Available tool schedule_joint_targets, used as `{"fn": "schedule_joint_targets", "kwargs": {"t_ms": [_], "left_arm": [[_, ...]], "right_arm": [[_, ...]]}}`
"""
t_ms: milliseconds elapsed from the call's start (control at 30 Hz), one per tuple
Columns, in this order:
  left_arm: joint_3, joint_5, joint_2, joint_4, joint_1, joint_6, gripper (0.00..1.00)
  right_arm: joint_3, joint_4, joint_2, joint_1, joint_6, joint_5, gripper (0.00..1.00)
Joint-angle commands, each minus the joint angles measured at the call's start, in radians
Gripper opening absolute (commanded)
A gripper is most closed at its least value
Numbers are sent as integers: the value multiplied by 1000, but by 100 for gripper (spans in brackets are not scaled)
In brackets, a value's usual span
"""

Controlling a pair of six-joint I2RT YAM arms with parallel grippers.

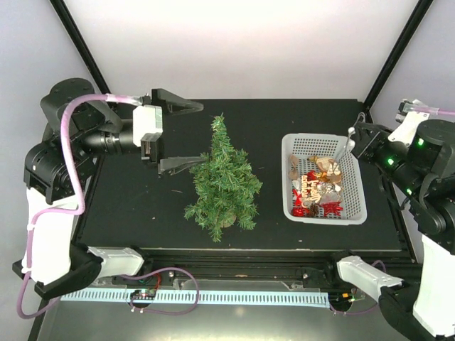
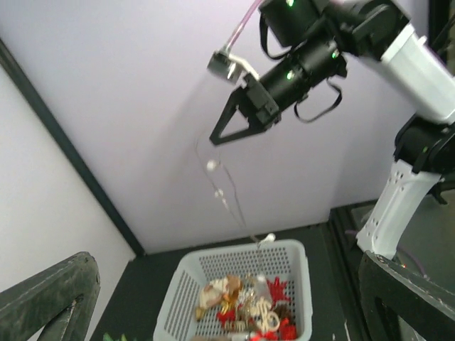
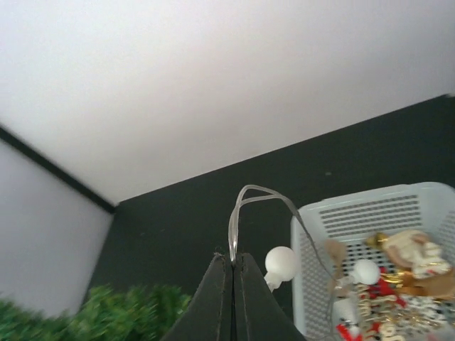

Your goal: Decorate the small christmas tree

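The small christmas tree [image 1: 222, 181] stands upright mid-table, dark green and bare; its branches show at the lower left of the right wrist view [image 3: 106, 312]. My left gripper [image 1: 186, 136] hangs open just left of the treetop, nothing between its fingers. My right gripper [image 1: 353, 135] is shut on a loop of clear light string [image 3: 245, 202] with white bulbs [image 3: 280, 263], raised above the back edge of the white basket [image 1: 323, 136]. From there the string [image 2: 220, 188] trails down into the basket [image 2: 178, 298]. The left wrist view shows the right gripper [image 2: 217, 135] high above the basket.
The basket [image 3: 313, 234] holds several ornaments [image 1: 320, 188] in red, gold, white and brown. Black frame posts [image 1: 78, 42] rise at the back corners, with white walls behind. The right arm's body [image 1: 426, 170] stands close to the basket's right side.
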Motion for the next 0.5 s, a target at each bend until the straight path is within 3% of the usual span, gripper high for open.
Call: {"fn": "schedule_joint_targets", "kwargs": {"t_ms": [0, 467], "left_arm": [[64, 73, 54, 100, -38, -88, 99], [16, -14, 170, 153, -222, -134, 99]], "right_arm": [[-9, 80, -31, 3, -2, -275, 1], [-78, 347, -151, 3, 188, -737, 1]]}}
